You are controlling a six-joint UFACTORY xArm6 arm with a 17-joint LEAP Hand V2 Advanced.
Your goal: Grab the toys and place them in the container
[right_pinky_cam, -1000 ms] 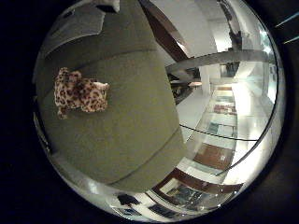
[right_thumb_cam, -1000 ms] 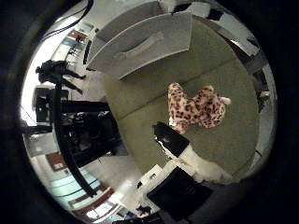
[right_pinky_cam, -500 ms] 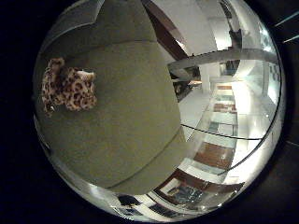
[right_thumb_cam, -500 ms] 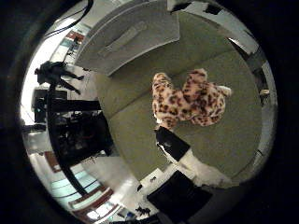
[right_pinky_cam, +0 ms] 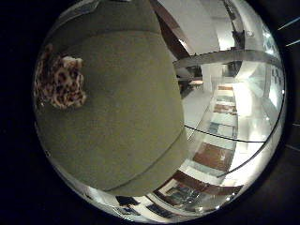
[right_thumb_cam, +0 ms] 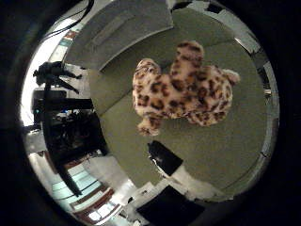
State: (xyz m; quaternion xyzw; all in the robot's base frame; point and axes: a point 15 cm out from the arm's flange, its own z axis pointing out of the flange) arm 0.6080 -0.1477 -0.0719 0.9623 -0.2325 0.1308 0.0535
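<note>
Olive-green cushion (right_pinky_cam: 126, 122) underneath, soft and bare apart from the leopard (right_thumb_cam: 181, 92) and the grey container. Spotted plush leopard lying flat on it, close below the palm and filling much of the thumb-side view. Grey container (right_thumb_cam: 117, 30) on the cushion, toward its far edge, near the leopard but not touching. Black fingertip of the hand (right_thumb_cam: 164, 157) reaching in beside the leopard's paw, apart from it. Cannot tell whether fingers straight or curled.

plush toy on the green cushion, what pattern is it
Leopard spots, brown on tan, on the plush toy; clearest in the thumb side palm view.
</note>
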